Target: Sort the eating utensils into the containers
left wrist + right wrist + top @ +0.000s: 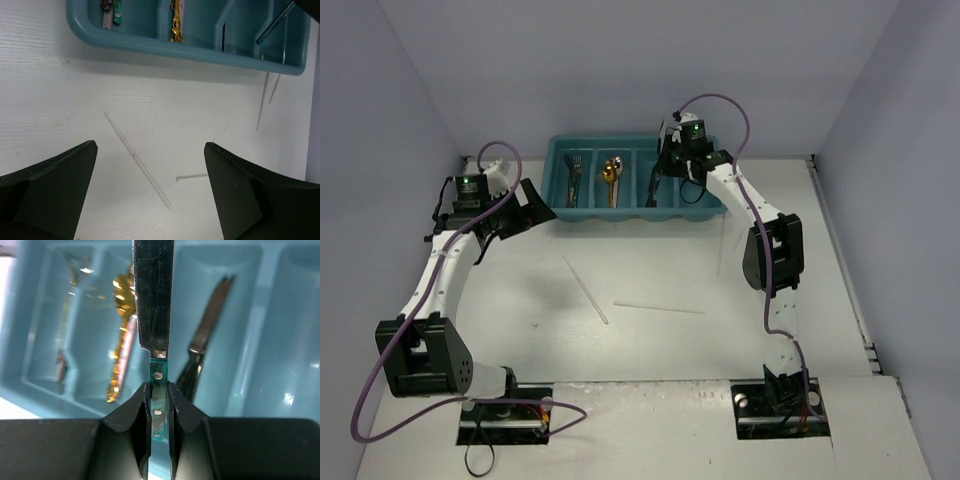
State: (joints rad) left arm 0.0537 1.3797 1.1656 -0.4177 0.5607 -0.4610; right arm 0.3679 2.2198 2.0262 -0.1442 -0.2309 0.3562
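Black-bladed knife is pinched by its teal handle in the right tool above the far tray, probably for release beside sorted knives; the left tool is spread over sticks on the surface.

Pale lavender walls enclose a white table; even, soft light.

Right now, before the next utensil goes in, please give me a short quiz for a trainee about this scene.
1. True or false: the left gripper is open and holds nothing.
2. What does the right gripper pinch? A) fork B) dark-bladed knife C) chopstick
3. Fill in: seen from above, the gold spoon lies in the ___ compartment from the left of the teal tray.
Key: 1 true; 2 B; 3 second.
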